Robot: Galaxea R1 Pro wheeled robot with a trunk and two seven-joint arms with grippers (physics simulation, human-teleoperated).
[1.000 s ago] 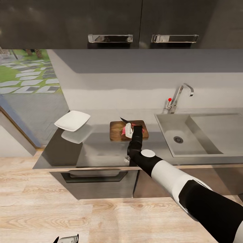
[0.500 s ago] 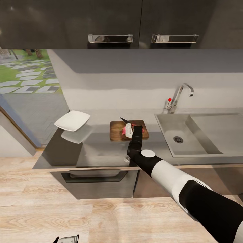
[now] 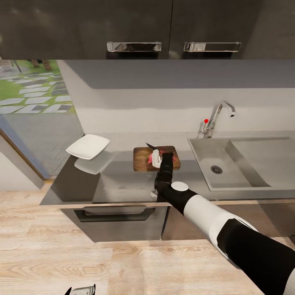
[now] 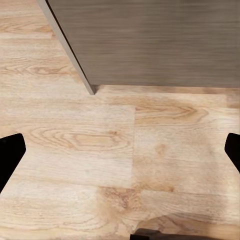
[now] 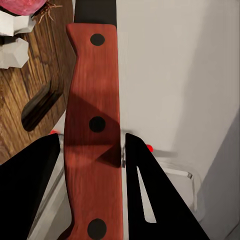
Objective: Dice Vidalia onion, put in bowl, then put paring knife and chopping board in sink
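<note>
**Knife in hand over the board, onion partly cut**

The right gripper (image 5: pixel 90 150) has its fingers closed on the red riveted handle of the paring knife (image 5: pixel 92 120), taken mid-handle, which looks the sound place: the handle is stiff and flat-sided, while the dark blade is thin and likely to slip. It hangs over the chopping board (image 3: pixel 143 159), where pale onion pieces (image 5: pixel 14 42) lie beside a reddish remainder. The pieces look light and loose.

The bowl (image 3: pixel 87 146) sits well apart on the countertop (image 3: pixel 119 180), apparently empty. The sink (image 3: pixel 205 159) holds nothing visible. The left gripper (image 4: pixel 120 150) is spread open above the wooden floor.
</note>
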